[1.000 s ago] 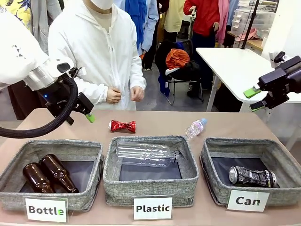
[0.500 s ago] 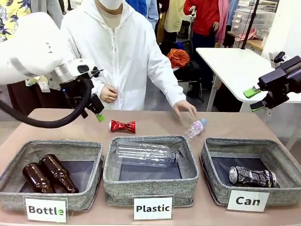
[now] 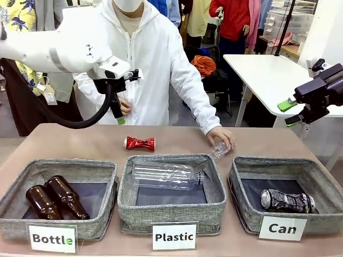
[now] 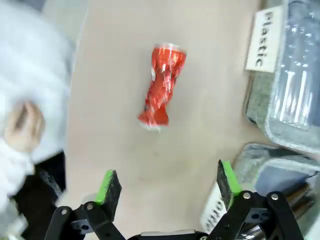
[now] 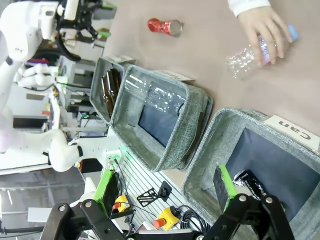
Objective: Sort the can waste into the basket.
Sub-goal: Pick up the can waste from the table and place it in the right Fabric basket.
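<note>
Swinging left gripper (image 4: 167, 184) in from far left toward red can over last second, now pointing down at red can (image 3: 139, 143). Jaws gaping wide, gripping nothing.
Lying untouched on table, well left of Can basket: red can.
Resting inside Can basket already: dark can (image 3: 286, 201).
Staying parked above Can basket's right side: right gripper (image 3: 289, 113), spread wide, empty.
Reaching out and landing on plastic bottle (image 3: 218, 150), just beyond Can basket's far-left corner: person's hand (image 3: 222, 136).
Likely lining up for red can pick, with descending and closing remaining.

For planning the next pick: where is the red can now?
In the front view, the red can lies on the table behind the Plastic basket, near the left gripper.
</note>
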Tool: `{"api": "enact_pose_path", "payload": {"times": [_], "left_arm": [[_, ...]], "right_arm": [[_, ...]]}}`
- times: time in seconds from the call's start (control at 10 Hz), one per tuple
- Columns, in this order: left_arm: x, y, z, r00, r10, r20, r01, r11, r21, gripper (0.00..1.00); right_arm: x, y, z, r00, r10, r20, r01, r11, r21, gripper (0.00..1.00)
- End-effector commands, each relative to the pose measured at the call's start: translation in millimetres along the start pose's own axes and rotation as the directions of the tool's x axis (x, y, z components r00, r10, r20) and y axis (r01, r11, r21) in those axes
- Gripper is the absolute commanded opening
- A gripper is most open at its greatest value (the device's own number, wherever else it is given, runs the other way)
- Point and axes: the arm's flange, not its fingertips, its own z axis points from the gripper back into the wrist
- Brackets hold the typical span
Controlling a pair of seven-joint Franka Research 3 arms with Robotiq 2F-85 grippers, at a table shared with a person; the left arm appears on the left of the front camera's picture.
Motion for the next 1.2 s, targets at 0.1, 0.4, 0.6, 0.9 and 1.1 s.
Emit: {"api": "enact_pose_path", "payload": {"times": [0.1, 0.4, 0.6, 0.9, 1.1], "left_arm": [[-9.3, 1.9, -0.7, 0.965, -0.191, 0.181, 0.205, 0.977, -0.06, 1.0], [-22.0, 3.6, -20.9, 0.963, -0.171, 0.209, 0.204, 0.968, -0.149, 1.0], [-78.4, -18.2, 16.8, 0.936, -0.159, 0.313, 0.194, 0.977, -0.083, 1.0], [-176.5, -95.1, 73.3, 0.885, -0.175, 0.432, 0.19, 0.982, 0.007, 1.0], [-231.4, -143.6, 81.6, 0.844, -0.177, 0.506, 0.192, 0.981, 0.022, 1.0]], "right_arm": [[-1.5, 0.2, 3.2, 1.0, 0.016, -0.007, -0.016, 1.0, 0.0, 1.0], [-1.5, 0.2, 3.2, 1.0, 0.016, -0.007, -0.016, 1.0, 0.0, 1.0], [-1.5, 0.2, 3.2, 1.0, 0.016, -0.007, -0.016, 1.0, 0.0, 1.0], [-1.5, 0.2, 3.2, 1.0, 0.016, -0.007, -0.016, 1.0, 0.0, 1.0], [-1.5, 0.2, 3.2, 1.0, 0.016, -0.007, -0.016, 1.0, 0.0, 1.0]]}}
